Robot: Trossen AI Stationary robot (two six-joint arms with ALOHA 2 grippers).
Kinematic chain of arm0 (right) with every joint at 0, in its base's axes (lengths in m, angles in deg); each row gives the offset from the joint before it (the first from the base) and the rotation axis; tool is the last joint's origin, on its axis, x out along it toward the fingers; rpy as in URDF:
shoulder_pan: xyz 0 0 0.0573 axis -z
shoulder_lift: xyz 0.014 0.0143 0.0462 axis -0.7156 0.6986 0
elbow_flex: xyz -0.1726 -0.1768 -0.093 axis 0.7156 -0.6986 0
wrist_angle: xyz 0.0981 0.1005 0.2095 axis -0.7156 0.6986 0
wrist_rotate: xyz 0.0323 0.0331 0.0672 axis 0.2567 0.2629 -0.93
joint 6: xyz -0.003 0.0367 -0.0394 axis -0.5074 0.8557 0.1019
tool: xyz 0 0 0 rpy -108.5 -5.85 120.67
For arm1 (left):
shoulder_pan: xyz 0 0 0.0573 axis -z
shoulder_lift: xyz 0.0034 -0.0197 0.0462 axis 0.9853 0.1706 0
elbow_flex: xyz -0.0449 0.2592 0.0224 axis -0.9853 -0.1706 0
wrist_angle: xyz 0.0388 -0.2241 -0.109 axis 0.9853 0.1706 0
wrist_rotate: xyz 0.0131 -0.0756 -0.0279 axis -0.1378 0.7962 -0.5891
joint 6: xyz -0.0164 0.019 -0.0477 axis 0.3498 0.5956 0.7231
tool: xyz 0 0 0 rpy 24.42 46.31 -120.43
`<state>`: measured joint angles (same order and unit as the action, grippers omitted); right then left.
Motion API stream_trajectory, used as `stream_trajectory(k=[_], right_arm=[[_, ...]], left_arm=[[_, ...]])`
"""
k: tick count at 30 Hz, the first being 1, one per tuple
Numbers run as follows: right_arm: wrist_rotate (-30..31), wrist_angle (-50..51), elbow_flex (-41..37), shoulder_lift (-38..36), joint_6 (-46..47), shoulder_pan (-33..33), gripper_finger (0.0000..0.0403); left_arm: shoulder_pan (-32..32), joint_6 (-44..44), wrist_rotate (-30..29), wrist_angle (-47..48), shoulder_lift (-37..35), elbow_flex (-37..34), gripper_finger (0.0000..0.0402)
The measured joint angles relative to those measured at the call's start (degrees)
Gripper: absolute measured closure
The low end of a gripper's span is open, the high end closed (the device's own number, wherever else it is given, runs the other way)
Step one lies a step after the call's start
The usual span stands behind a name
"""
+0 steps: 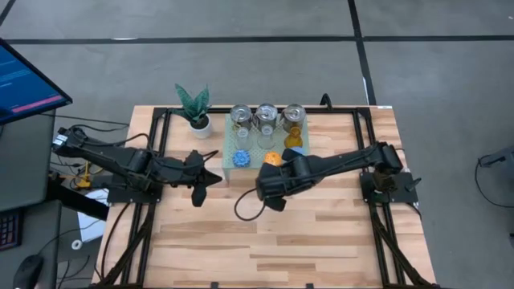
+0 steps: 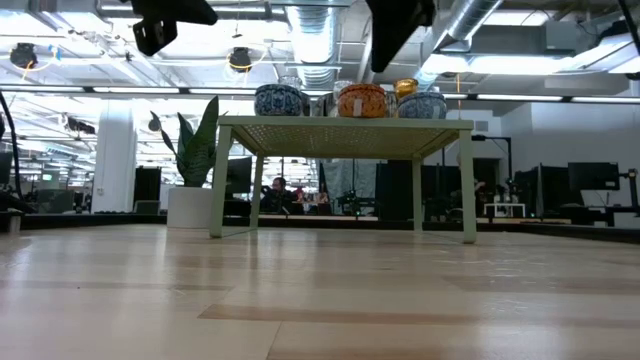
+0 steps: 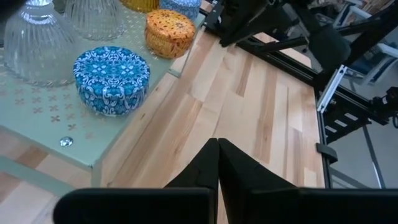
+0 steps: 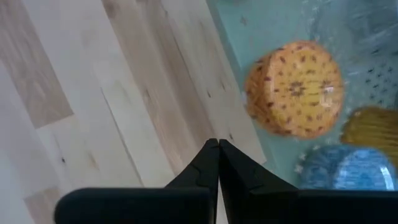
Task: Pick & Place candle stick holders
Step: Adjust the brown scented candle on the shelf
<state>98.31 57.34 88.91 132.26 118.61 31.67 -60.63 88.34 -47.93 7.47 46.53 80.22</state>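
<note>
The candle stick holders stand on a pale green perforated stand (image 1: 229, 164) at the table's far middle. Three silver ones (image 1: 266, 115) are at the back, with clear glass ones (image 3: 37, 43) in front of them. In the front row are a blue patterned one (image 3: 112, 79), an orange one (image 4: 295, 87), and a second blue one (image 4: 348, 168) with an amber one (image 4: 373, 127) behind it. My left gripper (image 3: 217, 146) hovers shut over bare wood just left of the stand. My right gripper (image 4: 217, 146) hovers shut, pointing steeply down, just in front of the stand near the orange holder.
A green leafy plant in a white pot (image 1: 195, 112) stands at the far left beside the stand. Black frame rails (image 1: 152, 160) run along the table's left and right sides. A loose cable loop (image 1: 245, 210) hangs under the right arm. Bare wood (image 1: 273, 241) fills the near half.
</note>
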Motion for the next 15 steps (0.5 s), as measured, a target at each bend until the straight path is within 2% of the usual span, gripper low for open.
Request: stream_trajectory(k=[9,15], right_arm=[[1.7,-0.6,1.1,1.8,-3.1,1.7,0.0403],[1.9,-5.5,1.2,2.0,-6.6,2.6,0.0403]], left_arm=[[0.0,0.0,0.0,-0.2,0.0,-0.2,0.0397],[0.0,0.0,0.0,-0.2,0.0,-0.2,0.0396]])
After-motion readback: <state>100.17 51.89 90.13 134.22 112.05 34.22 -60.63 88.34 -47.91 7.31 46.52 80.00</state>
